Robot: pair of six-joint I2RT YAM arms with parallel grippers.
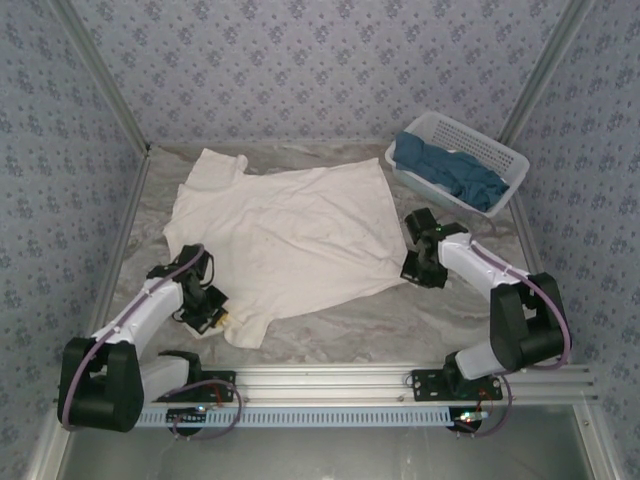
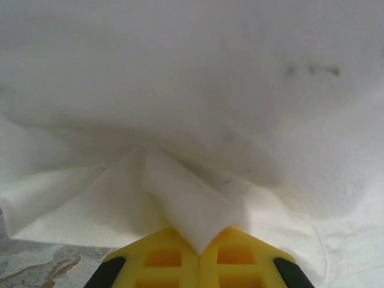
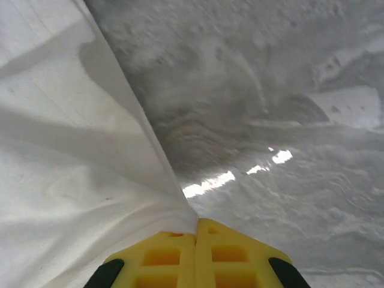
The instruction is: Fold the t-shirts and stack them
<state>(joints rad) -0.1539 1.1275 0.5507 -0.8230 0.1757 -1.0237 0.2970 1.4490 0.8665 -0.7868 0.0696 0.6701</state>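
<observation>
While flat, t-shirt (image 1: pixel 290 235) in both grippers (image 1: pixel 220 318) (image 1: pixel 409 278)

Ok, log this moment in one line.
cream t-shirt spread on table | left gripper shut on it | right gripper shut on it | teal t-shirts in basket

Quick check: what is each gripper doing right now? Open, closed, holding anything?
Left gripper: closed, pinching a fold of the cream-white t-shirt.
Right gripper: closed, pinching the same shirt's edge.

Dark marks (image 2: pixel 312 70) on cream t-shirt (image 2: pixel 192 90) blurred, teal t-shirts (image 1: pixel 450 172) bunched in basket (image 1: pixel 475 137), count unclear
</observation>
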